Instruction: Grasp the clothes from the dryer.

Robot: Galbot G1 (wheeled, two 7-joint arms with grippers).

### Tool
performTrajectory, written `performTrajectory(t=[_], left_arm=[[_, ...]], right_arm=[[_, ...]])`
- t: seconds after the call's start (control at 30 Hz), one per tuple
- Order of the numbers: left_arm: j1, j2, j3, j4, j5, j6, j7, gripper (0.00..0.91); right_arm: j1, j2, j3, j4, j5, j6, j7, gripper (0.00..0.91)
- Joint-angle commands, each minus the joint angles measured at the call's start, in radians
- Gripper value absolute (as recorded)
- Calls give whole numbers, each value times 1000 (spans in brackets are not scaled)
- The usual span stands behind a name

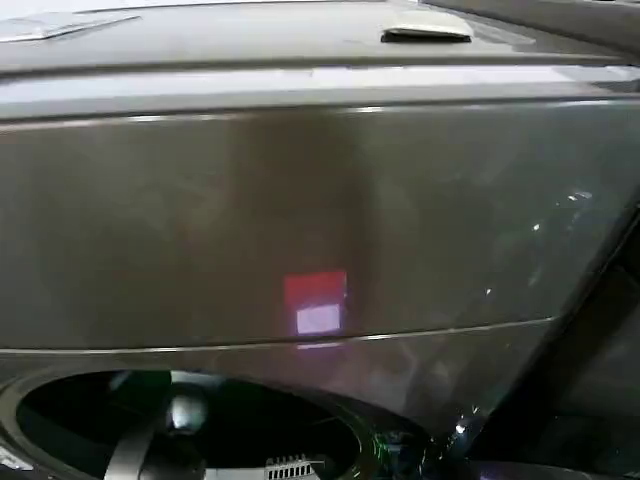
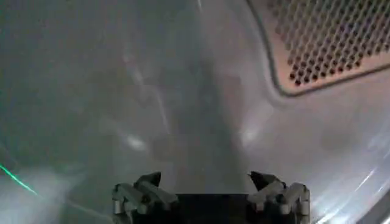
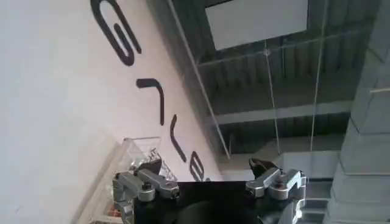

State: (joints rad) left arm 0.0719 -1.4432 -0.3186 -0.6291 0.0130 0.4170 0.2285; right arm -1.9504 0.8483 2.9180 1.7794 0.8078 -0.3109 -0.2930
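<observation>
Inside the dryer (image 1: 300,220), the left gripper (image 2: 210,185) faces bare drum wall beside the perforated panel (image 2: 329,39), jaws spread wide and empty, presumably searching; no clothes can be made out. Meanwhile the right gripper (image 3: 210,173), equally open and empty, idles pointing towards the ceiling.

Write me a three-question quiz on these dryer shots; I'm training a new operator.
1. True or false: the left tool is holding clothes.
2. Which surface faces the left tool? A) drum wall B) open room C) a table
3. Fill in: the right tool points toward a wall and a ____.

Key: 1 false, it is open and holds nothing. 2 A. 3 ceiling.
</observation>
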Motion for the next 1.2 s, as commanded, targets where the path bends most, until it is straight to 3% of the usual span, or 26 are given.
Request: performTrajectory(t=[0.03,0.3,0.53,0.9,1.07,1.2], left_arm=[[-141,31,162,184,151,-49,368,907],[-185,57,354,254,342,-142,554,907],[-201,67,420,304,529,-232,632,907],[-212,62,460,339,863,-277,633,907],[-224,61,471,358,921,-276,628,907],[-224,60,488,379,916,-219,625,907]], right_arm=[[-2,1,1,-7,-1,6,-3,907],[3,1,0,-10,0,9,-5,907],[5,4,0,-10,0,11,-7,907],[8,7,-1,-8,-1,12,-12,907],[10,9,-1,-7,-1,13,-13,907],[11,8,-1,-7,-1,14,-15,907]])
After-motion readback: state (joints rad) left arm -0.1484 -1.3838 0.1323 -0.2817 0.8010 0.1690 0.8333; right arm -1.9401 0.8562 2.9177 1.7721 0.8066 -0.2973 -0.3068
